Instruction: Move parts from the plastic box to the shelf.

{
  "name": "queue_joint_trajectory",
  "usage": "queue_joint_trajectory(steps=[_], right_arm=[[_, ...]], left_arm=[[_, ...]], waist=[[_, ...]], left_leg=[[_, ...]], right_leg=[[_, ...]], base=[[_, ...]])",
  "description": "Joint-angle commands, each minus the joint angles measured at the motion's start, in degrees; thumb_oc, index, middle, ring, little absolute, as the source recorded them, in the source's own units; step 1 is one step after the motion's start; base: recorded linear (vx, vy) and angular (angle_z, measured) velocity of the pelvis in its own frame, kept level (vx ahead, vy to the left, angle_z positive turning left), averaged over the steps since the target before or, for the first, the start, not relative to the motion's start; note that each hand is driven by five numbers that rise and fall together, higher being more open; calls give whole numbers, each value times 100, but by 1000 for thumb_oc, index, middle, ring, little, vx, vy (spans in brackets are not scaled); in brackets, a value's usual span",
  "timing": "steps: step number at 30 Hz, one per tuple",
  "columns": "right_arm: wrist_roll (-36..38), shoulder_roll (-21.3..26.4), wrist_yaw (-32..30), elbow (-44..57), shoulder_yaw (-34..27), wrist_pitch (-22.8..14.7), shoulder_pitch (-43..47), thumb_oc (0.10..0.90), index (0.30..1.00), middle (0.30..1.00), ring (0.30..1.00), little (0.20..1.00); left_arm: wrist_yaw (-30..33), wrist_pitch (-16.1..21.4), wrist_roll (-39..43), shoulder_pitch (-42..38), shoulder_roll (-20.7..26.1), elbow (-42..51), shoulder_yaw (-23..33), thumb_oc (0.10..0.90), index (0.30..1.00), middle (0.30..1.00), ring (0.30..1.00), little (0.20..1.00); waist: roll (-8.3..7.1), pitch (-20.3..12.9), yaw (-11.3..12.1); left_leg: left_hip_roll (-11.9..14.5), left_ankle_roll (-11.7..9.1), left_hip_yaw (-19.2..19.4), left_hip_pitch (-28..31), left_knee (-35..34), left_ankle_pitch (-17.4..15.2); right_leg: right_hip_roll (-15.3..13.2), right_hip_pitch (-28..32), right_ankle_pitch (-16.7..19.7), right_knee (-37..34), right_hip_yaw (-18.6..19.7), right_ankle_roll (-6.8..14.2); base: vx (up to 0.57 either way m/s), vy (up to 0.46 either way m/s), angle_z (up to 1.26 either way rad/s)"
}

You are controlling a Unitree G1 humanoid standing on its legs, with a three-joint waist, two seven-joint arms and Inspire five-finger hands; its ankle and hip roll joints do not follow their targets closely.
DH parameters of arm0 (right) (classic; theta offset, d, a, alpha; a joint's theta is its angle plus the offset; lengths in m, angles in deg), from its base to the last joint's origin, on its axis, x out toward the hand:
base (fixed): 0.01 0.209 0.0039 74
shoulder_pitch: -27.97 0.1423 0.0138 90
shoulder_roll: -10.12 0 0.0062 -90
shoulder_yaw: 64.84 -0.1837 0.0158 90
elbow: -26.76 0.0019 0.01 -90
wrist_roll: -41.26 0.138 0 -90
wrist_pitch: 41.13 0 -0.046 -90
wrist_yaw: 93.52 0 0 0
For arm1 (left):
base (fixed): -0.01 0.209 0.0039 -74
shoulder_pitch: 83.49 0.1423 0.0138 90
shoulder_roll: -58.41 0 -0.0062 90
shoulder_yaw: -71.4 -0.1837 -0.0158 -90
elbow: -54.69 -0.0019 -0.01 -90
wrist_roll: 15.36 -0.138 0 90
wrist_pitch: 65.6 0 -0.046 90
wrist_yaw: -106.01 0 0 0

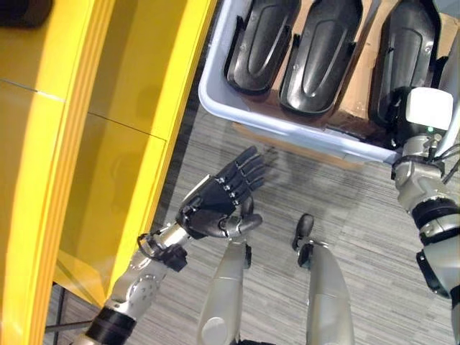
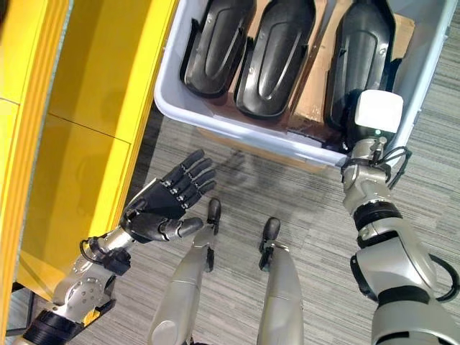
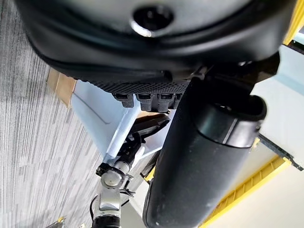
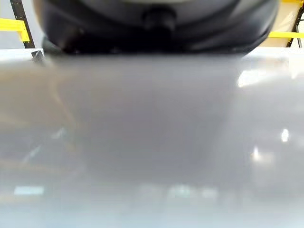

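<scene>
Parts point(image 1: 322, 54), judged stiff, smooth, light black shells best gripped across their narrow ends, are lying in the box point(image 1: 215, 100) while the right hand point(image 2: 359, 122), fingers unreadable, is being dipped inside; left hand point(image 1: 219, 201) is being held open.

2 silver-grey arms with black bands — dark left hand point(image 1: 215, 205), white wrist box.

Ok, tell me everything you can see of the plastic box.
The plastic box is a pale grey-blue bin with a rounded rim, standing on a brown base on the carpeted floor beside the yellow shelf. Three black moulded parts lie side by side inside on brown cardboard. The right hand reaches over its near rim; its fingers are hidden.
</scene>
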Motion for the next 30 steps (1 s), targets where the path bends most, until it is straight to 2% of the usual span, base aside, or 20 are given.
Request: queue_joint_trajectory(steps=[1, 2, 4, 5, 6, 7, 9, 14, 18, 20, 21, 22, 30], right_arm=[[49, -175, -301, -461, 286, -1067, -651, 400, 300, 300, 300, 300], [105, -129, -542, -259, 265, -1239, -653, 400, 300, 300, 300, 300], [127, -118, -626, -213, 257, -1270, -657, 400, 300, 300, 300, 300], [167, -13, -755, 297, 162, -1257, -781, 400, 300, 300, 300, 300], [167, -13, -755, 297, 162, -1257, -781, 400, 300, 300, 300, 300], [53, 164, -1020, 1254, -25, -1134, -1130, 400, 300, 300, 300, 300], [-129, 281, -1103, 1692, -209, -1116, -1174, 400, 300, 300, 300, 300], [-376, 506, -1106, 2194, -462, -1269, -1097, 400, 300, 300, 300, 300], [-376, 506, -1106, 2194, -462, -1269, -1097, 400, 300, 300, 300, 300], [-431, 560, -1051, 2476, -538, -1382, -1122, 400, 300, 300, 300, 300], [-890, 552, -962, 3584, -802, -1569, -1518, 400, 300, 300, 300, 300], [-1046, 517, -968, 3798, -891, -1658, -1658, 400, 300, 300, 300, 300], [-1263, 318, -591, 4567, -1057, -1626, -2028, 400, 300, 300, 300, 300]], left_arm=[[-402, 385, 129, -78, 12, 680, 229, 900, 1000, 1000, 1000, 1000], [-428, 394, 162, -61, 46, 697, 248, 900, 1000, 1000, 1000, 1000], [-445, 408, 168, -53, 53, 701, 255, 900, 1000, 1000, 1000, 1000], [-447, 434, 208, -9, 77, 713, 314, 900, 1000, 1000, 1000, 1000], [-447, 434, 208, -9, 77, 713, 314, 900, 1000, 1000, 1000, 1000], [-363, 464, 221, 48, 19, 756, 380, 900, 1000, 1000, 1000, 1000], [-270, 452, 247, -6, 26, 727, 358, 900, 1000, 1000, 1000, 1000], [-262, 461, 270, -35, 37, 648, 356, 900, 1000, 1000, 1000, 1000], [-262, 461, 270, -35, 37, 648, 356, 900, 1000, 1000, 1000, 1000], [-245, 510, 298, -10, 21, 608, 358, 900, 1000, 1000, 1000, 1000], [-310, 524, 198, 198, -148, 574, 440, 900, 1000, 1000, 1000, 1000], [-332, 542, 162, 252, -189, 565, 457, 900, 1000, 1000, 1000, 1000], [-326, 484, 202, 426, -260, 566, 534, 900, 1000, 1000, 1000, 1000]], waist=[[50, 52, -4], [27, 52, -31], [20, 52, -38], [-55, 52, -121], [-55, 52, -121], [-196, 52, -282], [-263, 52, -359], [-311, 52, -422], [-311, 52, -422], [-341, 52, -453], [-444, -221, -523], [-462, -309, -543], [-520, -684, -605]], left_leg=[[-64, 363, 184, 424, 620, -750], [-50, 356, 202, 521, 580, -749], [-46, 355, 207, 544, 570, -749], [-11, 323, 216, 722, 518, -762], [-11, 323, 216, 722, 518, -762], [49, 319, 282, 1053, 447, -810], [97, 323, 277, 1273, 469, -868], [119, 292, 239, 1564, 459, -904], [119, 292, 239, 1564, 459, -904], [123, 279, 220, 1689, 447, -922], [175, 244, 218, 1967, 369, -956], [199, 229, 228, 2071, 326, -958], [226, 183, 235, 2528, 127, -962]], right_leg=[[130, 525, 141, -765, 415, 497], [136, 614, 145, -801, 437, 513], [138, 635, 147, -811, 443, 517], [152, 808, 170, -910, 481, 544], [152, 808, 170, -910, 481, 544], [184, 1131, 182, -1064, 584, 573], [221, 1358, 146, -1076, 643, 568], [282, 1678, 146, -1175, 729, 564], [282, 1678, 146, -1175, 729, 564], [301, 1806, 128, -1204, 767, 564], [304, 2118, 116, -1382, 832, 560], [297, 2231, 121, -1457, 848, 561], [241, 2764, 177, -1841, 961, 596]], base=[[0, 0, 0], [0, 0, 0], [-8, 12, -4], [-16, 25, -5], [-9, 82, -2], [8, 71, 4], [41, 46, -2], [26, 13, -9], [4, 4, 0], [71, 54, -11], [153, 113, -9], [168, 129, -11], [63, 67, -5]])
